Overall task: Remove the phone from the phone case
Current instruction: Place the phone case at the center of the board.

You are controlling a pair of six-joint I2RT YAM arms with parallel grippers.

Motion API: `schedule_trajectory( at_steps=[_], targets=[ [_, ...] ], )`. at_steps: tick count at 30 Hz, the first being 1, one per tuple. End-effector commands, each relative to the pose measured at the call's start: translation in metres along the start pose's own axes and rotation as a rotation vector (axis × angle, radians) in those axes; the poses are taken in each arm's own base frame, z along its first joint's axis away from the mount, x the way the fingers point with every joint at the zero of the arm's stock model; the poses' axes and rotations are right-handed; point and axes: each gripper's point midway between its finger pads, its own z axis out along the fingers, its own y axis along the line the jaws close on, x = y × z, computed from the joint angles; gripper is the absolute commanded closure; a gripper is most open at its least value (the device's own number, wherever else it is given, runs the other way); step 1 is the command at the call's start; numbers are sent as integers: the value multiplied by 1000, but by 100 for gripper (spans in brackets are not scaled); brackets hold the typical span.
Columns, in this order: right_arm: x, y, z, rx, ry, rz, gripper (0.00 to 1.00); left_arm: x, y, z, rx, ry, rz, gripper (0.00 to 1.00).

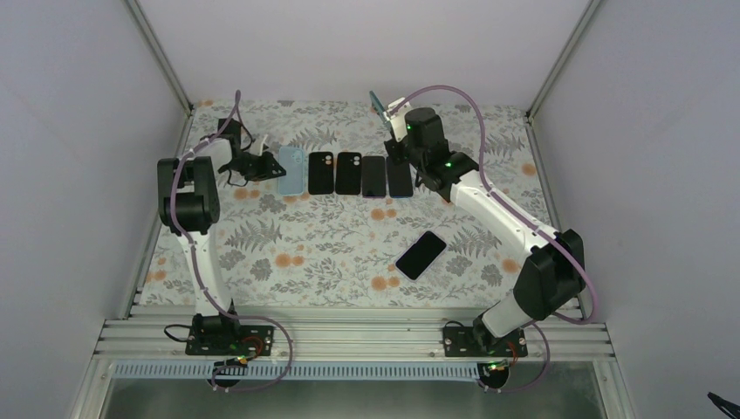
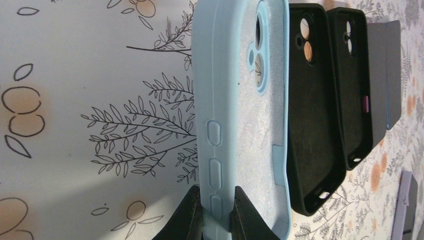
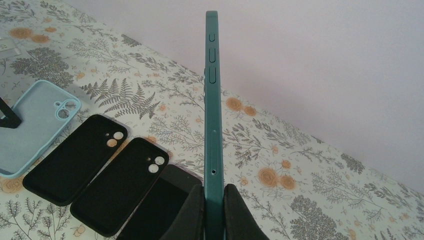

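Left wrist view: left end effector (image 2: 217, 192) pinches the empty blue case (image 2: 245, 125) by its wall, apparently as an anchor — right end effector (image 3: 214, 190) clamps the teal phone (image 3: 213, 100), held aloft.

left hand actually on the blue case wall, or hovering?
Touching. Left wrist view: the left hand has its fingers pinched on the blue case side wall, no gap.

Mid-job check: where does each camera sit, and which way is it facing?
Top external: above and behind left arm and right arm, both in view, looking down on the table.
Left wrist: behind the left gripper, looking along the light-blue case it pinches; its fingers show.
Right wrist: behind the right gripper, facing the back wall past the teal phone it grips; its fingers show.
Shared: both wrist views show the light-blue case.
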Motion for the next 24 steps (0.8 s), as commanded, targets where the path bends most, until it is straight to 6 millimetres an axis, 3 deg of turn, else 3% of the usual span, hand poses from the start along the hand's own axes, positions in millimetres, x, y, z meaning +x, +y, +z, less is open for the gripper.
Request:
schedule_trajectory(
  at_steps=[1,10,19,24],
  targets=[
    [-28,-14,-15,27,-102,48,96,-1,17,10,-84,15,-6,98],
    [-27,-16,-16,29,-101,52,96,4,30,19,-182,38,-31,93],
    [-28,-17,-17,31,-104,54,96,10,41,20,-295,54,-33,70],
    [-29,-18,-17,32,-104,52,96,7,44,11,-339,34,-44,68]
  ],
)
